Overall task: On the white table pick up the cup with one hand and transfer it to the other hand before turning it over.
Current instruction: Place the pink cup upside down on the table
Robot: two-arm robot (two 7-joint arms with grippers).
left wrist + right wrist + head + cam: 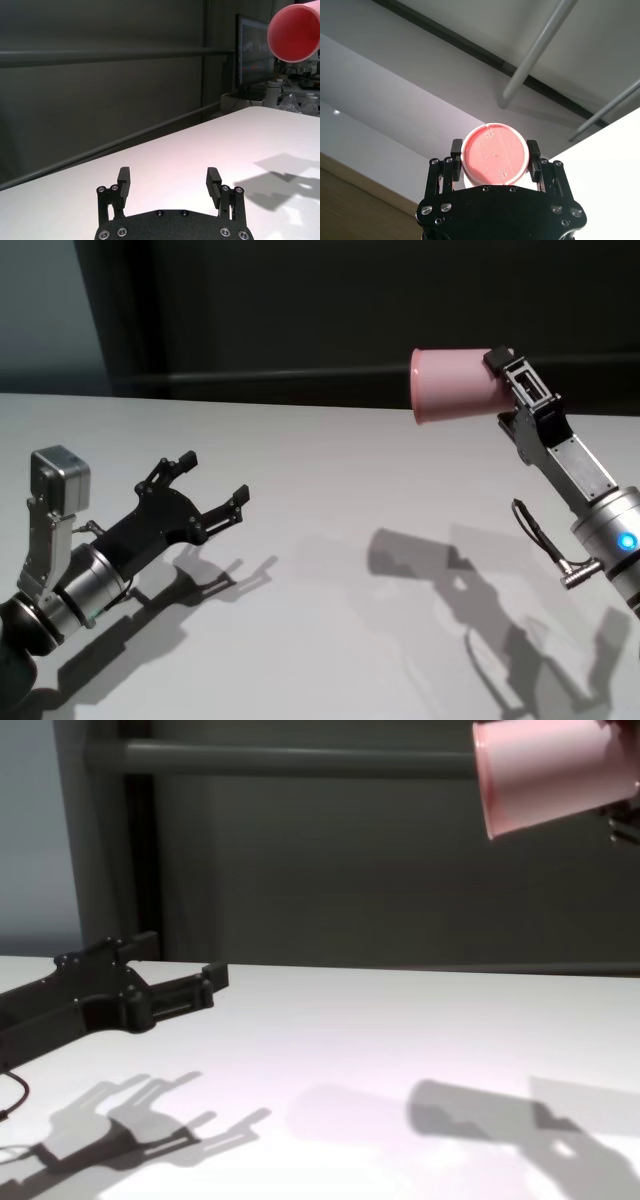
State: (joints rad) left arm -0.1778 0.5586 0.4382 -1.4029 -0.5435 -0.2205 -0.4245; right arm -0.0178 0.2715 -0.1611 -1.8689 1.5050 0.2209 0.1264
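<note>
The pale-pink cup [455, 385] is held on its side high above the white table [330, 480], its mouth facing the robot's left. My right gripper [503, 377] is shut on the cup near its base; the right wrist view shows the cup's base [494, 160] between the two fingers [534, 152]. My left gripper [213, 482] is open and empty, low over the table's left side and well apart from the cup. The cup also shows in the left wrist view [295, 31] and the chest view [545, 775]. The left gripper [169, 177] points across the table.
A dark wall with a horizontal rail [300, 375] runs behind the table's far edge. A monitor [252, 55] stands beyond the table. A cable [535, 530] hangs off the right arm. Shadows of both arms lie on the tabletop.
</note>
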